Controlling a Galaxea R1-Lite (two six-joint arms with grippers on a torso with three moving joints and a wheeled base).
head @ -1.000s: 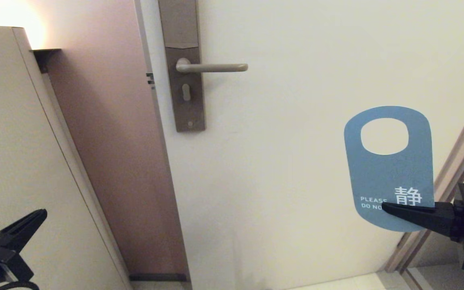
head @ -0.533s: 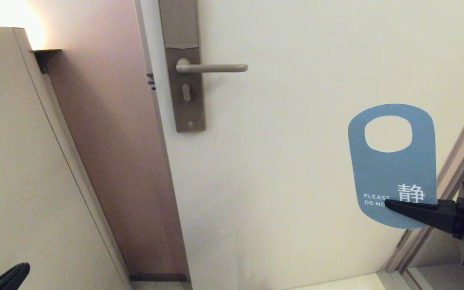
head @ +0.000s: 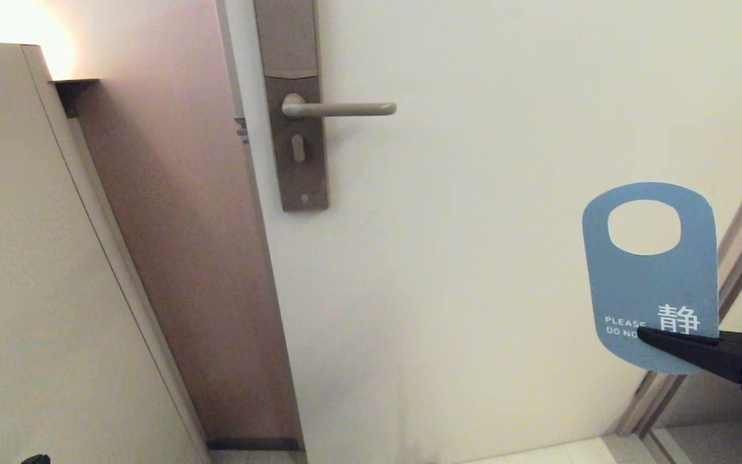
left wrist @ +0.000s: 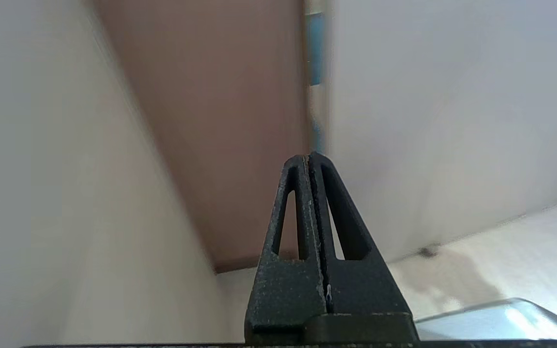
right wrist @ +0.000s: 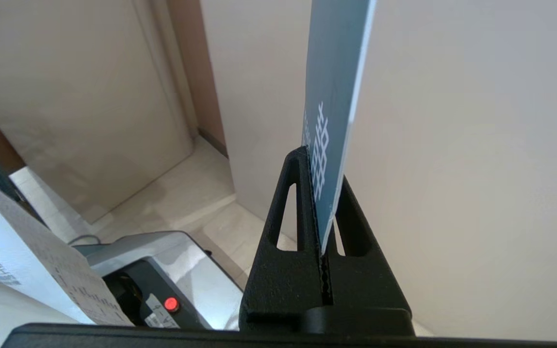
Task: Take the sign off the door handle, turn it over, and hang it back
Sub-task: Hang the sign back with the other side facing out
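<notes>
The sign (head: 654,277) hangs clear of the door at the right, upright, with its blue "DO NOT" side facing me and its oval hole on top. My right gripper (head: 646,335) is shut on its lower edge, coming in from the right; in the right wrist view the card (right wrist: 334,87) stands edge-on between the closed fingers of the right gripper (right wrist: 319,166). The door handle (head: 339,109) is bare, a horizontal lever on a brown backplate (head: 294,174), far up and left of the sign. My left gripper (left wrist: 310,157) is shut and empty, low at the left.
The cream door (head: 474,225) fills the middle, with a brown jamb (head: 203,258) and a beige panel (head: 36,270) to its left. A door frame (head: 738,258) runs behind the sign. The robot base with a red button (right wrist: 171,304) sits below.
The left gripper has dropped almost out of the head view at the lower left. The right gripper has carried the sign to the right and slightly down.
</notes>
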